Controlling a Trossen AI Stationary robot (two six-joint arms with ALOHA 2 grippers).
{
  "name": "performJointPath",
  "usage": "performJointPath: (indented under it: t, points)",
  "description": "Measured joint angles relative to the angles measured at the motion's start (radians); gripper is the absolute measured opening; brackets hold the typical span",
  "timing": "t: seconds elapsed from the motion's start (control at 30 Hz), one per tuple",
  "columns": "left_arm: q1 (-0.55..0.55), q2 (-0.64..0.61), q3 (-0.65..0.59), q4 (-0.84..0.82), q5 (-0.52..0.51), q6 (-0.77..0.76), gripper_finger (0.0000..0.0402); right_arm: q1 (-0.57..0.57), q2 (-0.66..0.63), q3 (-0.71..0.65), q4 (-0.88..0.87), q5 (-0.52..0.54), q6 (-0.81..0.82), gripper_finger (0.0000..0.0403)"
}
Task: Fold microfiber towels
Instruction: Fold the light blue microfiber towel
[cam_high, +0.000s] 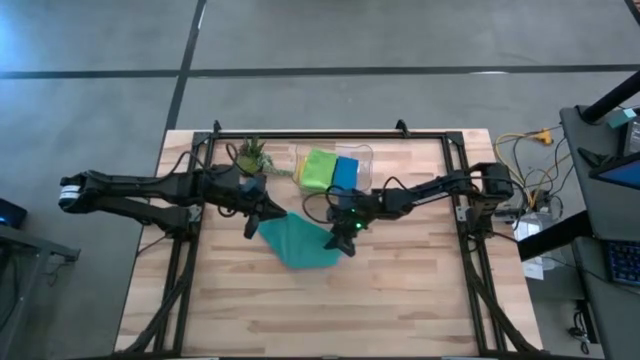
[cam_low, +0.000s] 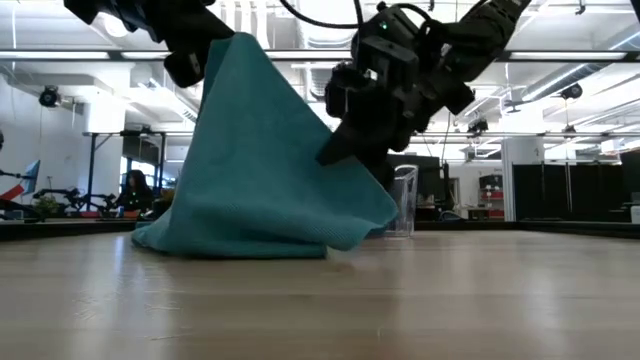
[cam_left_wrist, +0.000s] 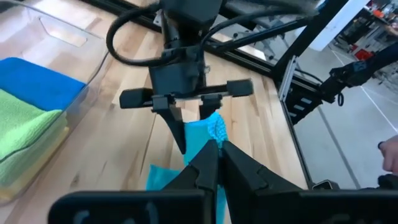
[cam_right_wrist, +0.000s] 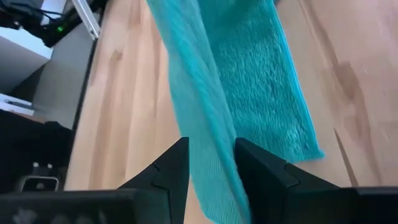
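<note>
A teal towel (cam_high: 298, 243) stands as a tent at the table's middle; its lower part (cam_low: 240, 235) rests on the wood. My left gripper (cam_left_wrist: 216, 146) is shut on its raised top and shows at the upper left of the low view (cam_low: 205, 60). My right gripper (cam_right_wrist: 211, 149) comes in from the table's right and is part open around the towel's right slope (cam_low: 335, 150). A lime green towel (cam_high: 318, 170) and a blue towel (cam_high: 346, 172) lie in the clear bin (cam_high: 362, 155). My left gripper pinches the towel's topmost tip (cam_left_wrist: 214, 127) between its two shut fingers, coming from the table's left and slanting down. The towel hangs below the fingers with its bottom on the table. My right gripper has a hanging band of the towel (cam_right_wrist: 208, 124) between its two fingers, which slant down from the table's right and lie across it. One layer or several, I cannot tell. That part is off the table; the rest (cam_right_wrist: 267, 81) rises as a tent to my left gripper, only its bottom on the table.
The bin stands at the far middle, and a small potted plant (cam_high: 250, 155) to its left. Bare wood stretches along the near side (cam_high: 330, 310). A black frame (cam_high: 460, 200) rims the table. A person's hand (cam_left_wrist: 388, 152) shows beyond the right edge.
</note>
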Motion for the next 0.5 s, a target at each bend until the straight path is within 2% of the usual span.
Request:
performJointPath:
  t: [0.5]
  points:
    - [0.0, -0.018, 0.003, -0.047, -0.003, -0.003, 0.0, 0.002, 0.0, -0.111, -0.033, 0.0, 0.061, 0.0118]
